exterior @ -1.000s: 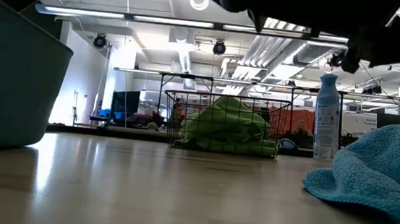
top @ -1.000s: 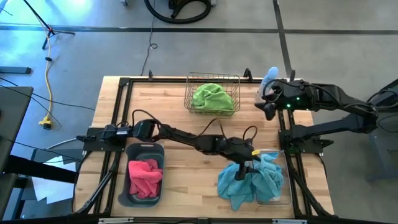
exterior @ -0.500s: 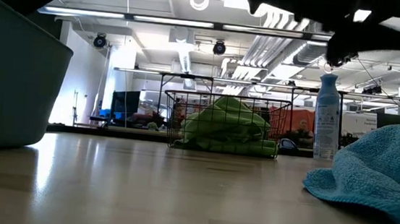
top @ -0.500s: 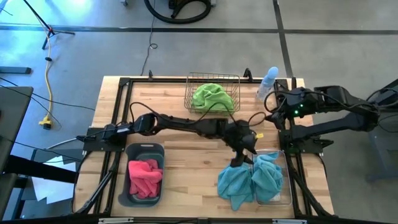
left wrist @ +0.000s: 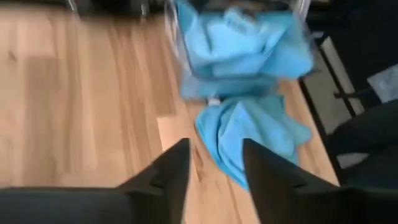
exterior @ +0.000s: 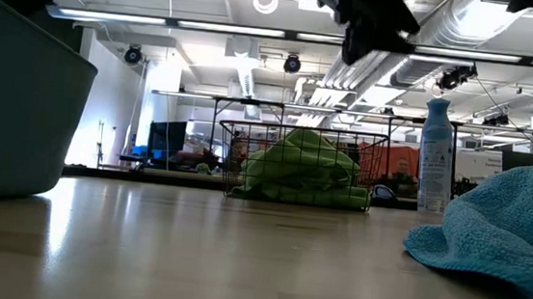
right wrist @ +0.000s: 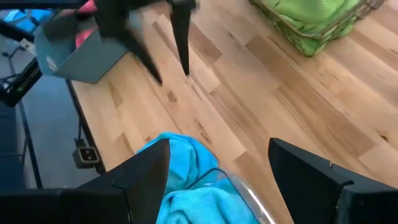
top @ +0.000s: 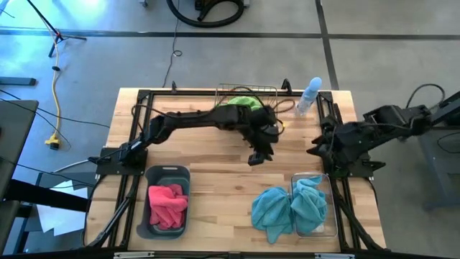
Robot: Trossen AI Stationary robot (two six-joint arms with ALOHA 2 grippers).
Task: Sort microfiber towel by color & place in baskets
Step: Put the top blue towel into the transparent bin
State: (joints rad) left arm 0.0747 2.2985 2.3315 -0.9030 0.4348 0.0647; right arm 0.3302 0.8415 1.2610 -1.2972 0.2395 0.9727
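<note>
My left gripper [top: 256, 157] hangs open over the middle of the table with nothing between its fingers [left wrist: 216, 146]. One blue towel [top: 269, 212] lies crumpled on the table against the clear tub [top: 327, 230]. A second blue towel [top: 309, 201] lies inside that tub. A green towel [top: 241, 102] fills the wire basket [top: 219, 108], partly hidden by my left arm. A pink towel [top: 167, 203] lies in the dark tub [top: 167, 173]. My right gripper [top: 314, 147] stands open at the table's right edge, holding nothing [right wrist: 219, 146].
A pale blue spray bottle [top: 309, 93] stands upright at the far right corner. A black frame [top: 133, 129] runs around the table's edges. Bare wood lies between the three containers.
My left gripper has risen from the blue towels and moved toward the table's far edge and its middle. The blue towels stay by the clear tub. My right arm has swung from the spray bottle's corner toward the near side, along the right edge.
</note>
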